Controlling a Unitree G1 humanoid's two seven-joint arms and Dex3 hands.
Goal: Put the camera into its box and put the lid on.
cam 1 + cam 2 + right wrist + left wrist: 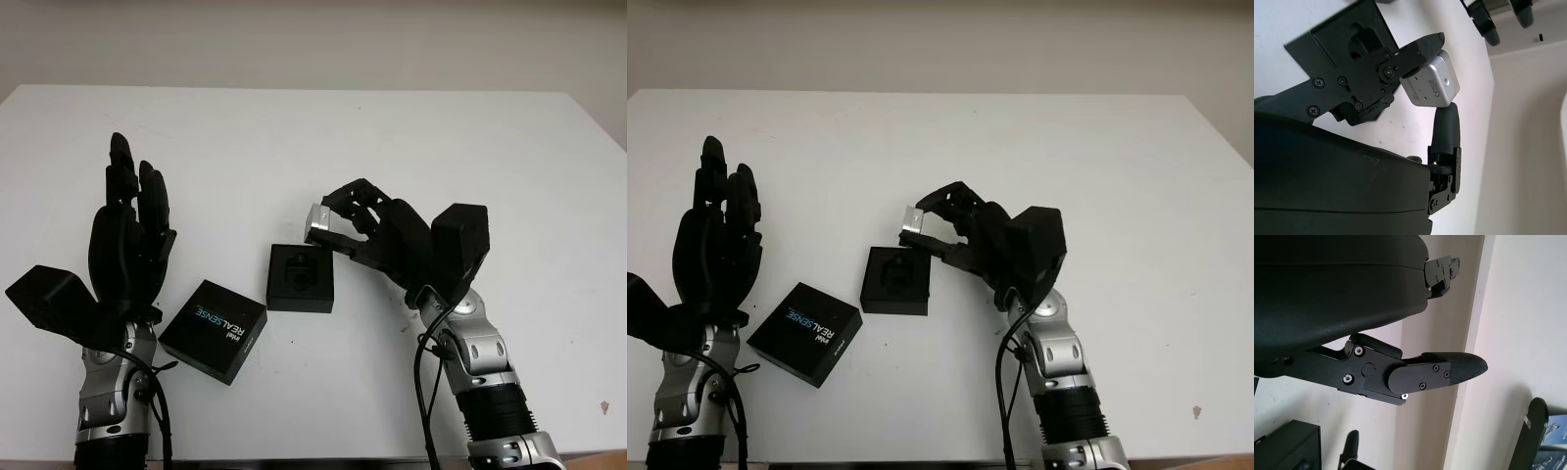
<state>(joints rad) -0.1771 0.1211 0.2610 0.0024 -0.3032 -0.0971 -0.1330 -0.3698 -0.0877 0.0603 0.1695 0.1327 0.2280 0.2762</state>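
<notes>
Silver metal camera [320, 221]: small block, pinched in the fingers of the right hand [364, 227], held off the tabletop [392, 127] just above the far right corner of the box [301, 277].

Box: black, open, moulded recess facing up and unfilled; sits at centre of the white tabletop, directly beside the right hand.

Lid [214, 329]: black, printed lettering up, lying flat to the left of the box, apart from it, near the left wrist.

Left hand [132, 230]: open, holding nothing, raised above the tabletop at left, just beyond the lid.

Progress: camera grasped, not yet seated; lid not yet fitted. Whether the camera is already squared to the recess is hard to judge; it appears tilted.
</notes>
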